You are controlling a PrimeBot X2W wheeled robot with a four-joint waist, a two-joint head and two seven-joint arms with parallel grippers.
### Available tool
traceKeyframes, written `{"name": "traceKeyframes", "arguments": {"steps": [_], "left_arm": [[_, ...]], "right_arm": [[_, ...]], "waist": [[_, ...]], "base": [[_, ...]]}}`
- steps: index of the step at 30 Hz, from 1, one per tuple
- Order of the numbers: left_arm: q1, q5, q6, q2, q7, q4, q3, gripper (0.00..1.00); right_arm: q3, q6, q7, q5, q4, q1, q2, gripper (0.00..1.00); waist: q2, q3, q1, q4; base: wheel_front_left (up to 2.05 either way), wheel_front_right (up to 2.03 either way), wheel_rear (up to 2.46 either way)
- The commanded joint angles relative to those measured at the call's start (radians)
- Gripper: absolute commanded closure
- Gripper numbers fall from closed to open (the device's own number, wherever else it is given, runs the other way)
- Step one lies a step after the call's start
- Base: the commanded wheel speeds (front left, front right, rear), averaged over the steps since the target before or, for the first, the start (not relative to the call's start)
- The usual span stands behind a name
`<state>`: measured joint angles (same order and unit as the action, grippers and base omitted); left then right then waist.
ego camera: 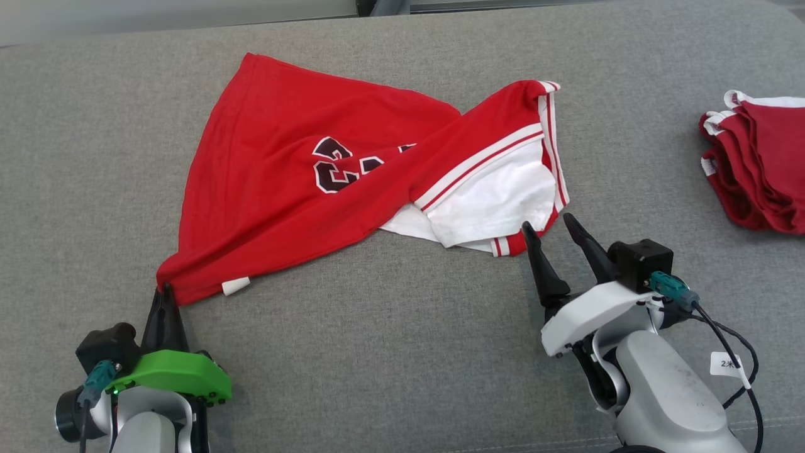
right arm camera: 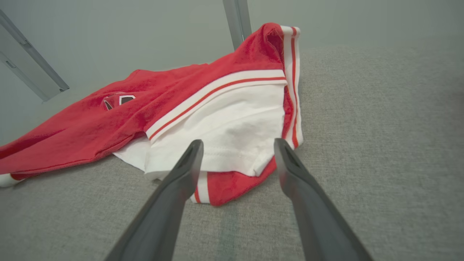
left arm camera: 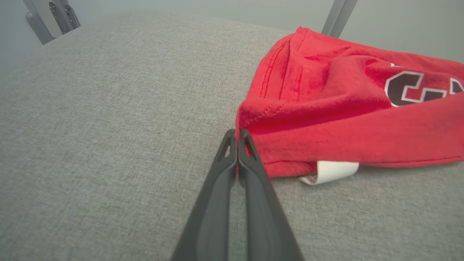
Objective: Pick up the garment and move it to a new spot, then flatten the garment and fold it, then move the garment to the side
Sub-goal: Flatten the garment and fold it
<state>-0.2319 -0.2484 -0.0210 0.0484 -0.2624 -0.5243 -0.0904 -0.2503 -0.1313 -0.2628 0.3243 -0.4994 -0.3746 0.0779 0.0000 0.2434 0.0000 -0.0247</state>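
Red garment (ego camera: 270,189) lies crumpled at the middle of the grey cushion (ego camera: 377,352), neither flattened nor folded. Left gripper (ego camera: 166,290) clenches its near corner. Right gripper (ego camera: 548,221) stands released at the striped sleeve. Flattening, folding and the side move are judged outstanding.

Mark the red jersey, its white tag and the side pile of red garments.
red jersey (ego camera: 264,189), head view, red body left of the number.
white tag (left arm camera: 337,169), left wrist view, middle of the tag.
pile of red garments (ego camera: 767,167), head view, top red layer.
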Motion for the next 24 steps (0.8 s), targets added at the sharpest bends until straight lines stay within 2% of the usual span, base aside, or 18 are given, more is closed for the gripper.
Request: {"name": "traceKeyframes", "arguments": {"steps": [1,16,24], "left_arm": [[-0.016,0.0,0.004,0.005,-0.003,0.003,0.004,1.0],[-0.034,0.002,-0.004,0.005,-0.003,-0.004,0.051,1.0],[-0.033,-0.006,-0.002,0.005,-0.003,0.002,0.061,1.0]], "right_arm": [[0.002,0.001,-0.002,0.01,-0.016,-0.015,0.002,0.0],[0.051,0.001,-0.002,0.053,-0.147,-0.095,-0.005,0.0],[0.03,0.001,-0.002,0.059,-0.164,-0.107,-0.001,0.0]], "waist": [[0.0,0.012,0.0,0.01],[0.0,0.042,0.0,0.042],[0.0,0.051,0.0,0.057]], "base": [[0.0,0.0,0.0],[0.0,0.0,0.0],[0.0,0.0,0.0]]}}
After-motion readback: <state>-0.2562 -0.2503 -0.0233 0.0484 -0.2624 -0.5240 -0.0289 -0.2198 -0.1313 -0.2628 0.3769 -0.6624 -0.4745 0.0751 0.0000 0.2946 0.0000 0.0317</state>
